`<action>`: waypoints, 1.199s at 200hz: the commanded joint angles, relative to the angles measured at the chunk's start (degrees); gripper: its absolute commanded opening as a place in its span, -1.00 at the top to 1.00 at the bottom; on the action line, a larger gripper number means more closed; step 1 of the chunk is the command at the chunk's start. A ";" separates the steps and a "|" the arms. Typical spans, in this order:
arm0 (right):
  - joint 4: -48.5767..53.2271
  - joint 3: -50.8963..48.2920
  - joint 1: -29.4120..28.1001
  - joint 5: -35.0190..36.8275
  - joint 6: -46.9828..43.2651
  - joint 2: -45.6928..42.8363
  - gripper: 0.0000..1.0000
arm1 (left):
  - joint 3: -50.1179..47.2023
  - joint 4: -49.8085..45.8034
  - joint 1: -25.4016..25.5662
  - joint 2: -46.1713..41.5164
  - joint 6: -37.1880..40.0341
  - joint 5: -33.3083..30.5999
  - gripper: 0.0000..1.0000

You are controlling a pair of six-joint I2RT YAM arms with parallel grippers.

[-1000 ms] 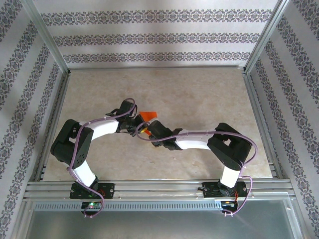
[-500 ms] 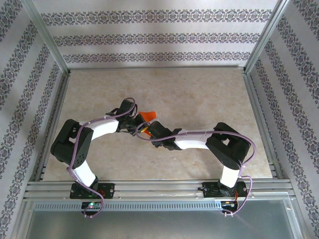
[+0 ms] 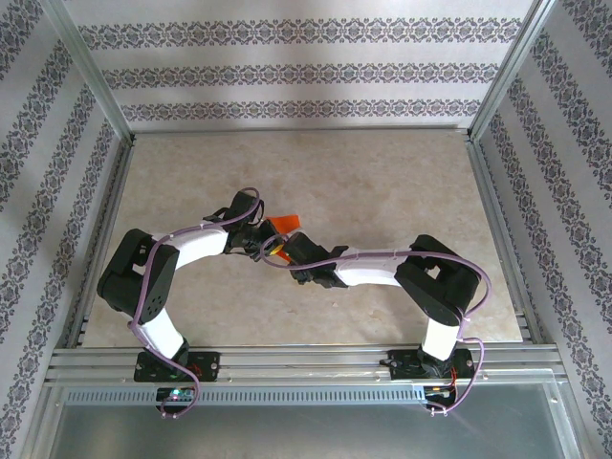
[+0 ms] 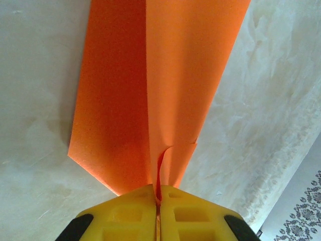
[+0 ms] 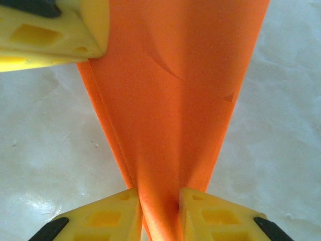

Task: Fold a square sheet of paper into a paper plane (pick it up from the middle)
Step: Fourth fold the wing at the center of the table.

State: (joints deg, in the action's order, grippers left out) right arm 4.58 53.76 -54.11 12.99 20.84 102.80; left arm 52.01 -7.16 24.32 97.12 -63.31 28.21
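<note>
- Where the two arms meet near the middle of the bench (image 3: 402, 182), paper plane (image 3: 285, 223): bright orange-red, folded lengthwise, one long crease down its centre, layered edges along one side. It is held by the left claw.
- Left claw (image 4: 156, 195): yellow fingers pressed together on the paper's edge, right at the centre crease; a small curl of paper stands up at the bite. Likely purpose: pinning the fold line so the layers cannot slide.
- Right claw (image 5: 159, 201): closing around the narrowing end, the gathered layers filling the gap between its fingers. Likely purpose: a second anchor, keeping the crease taut.
- Spacing of claws: close together; one finger of the left sits against the paper's edge in the upper corner of the right wrist view.
- Contact with bench: uncertain; a shadow beside the paper suggests it is tilted or lifted, but the view from above does not settle it.
- Folding stage, by judgement: main creases set, shape not finished.
</note>
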 commanded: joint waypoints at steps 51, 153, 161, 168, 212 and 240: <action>8.00 4.07 0.07 2.60 3.53 -0.60 0.46 | 1.13 -2.57 0.37 0.00 -0.50 -0.67 0.81; 10.83 6.41 -0.67 5.56 2.88 1.48 0.58 | 1.34 -3.36 0.29 -0.43 -0.03 -0.78 0.69; 10.80 6.39 -0.74 5.37 2.72 1.65 0.58 | 1.52 -3.69 0.26 -0.60 0.11 -0.94 0.66; 10.72 6.42 -0.74 5.11 2.76 1.69 0.59 | 1.53 -3.87 0.20 -0.78 0.20 -1.05 0.63; 9.05 5.36 -0.71 2.54 2.20 1.56 0.66 | 2.13 -6.29 -1.72 -3.34 1.81 -2.28 0.29; 7.11 4.09 -0.56 0.19 2.01 1.30 0.69 | 1.98 -8.30 -3.39 -6.01 3.17 -3.81 0.13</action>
State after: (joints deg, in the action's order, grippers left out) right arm 13.41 59.02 -54.17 15.38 23.62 103.79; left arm 52.71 -11.44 22.68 94.74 -61.93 26.63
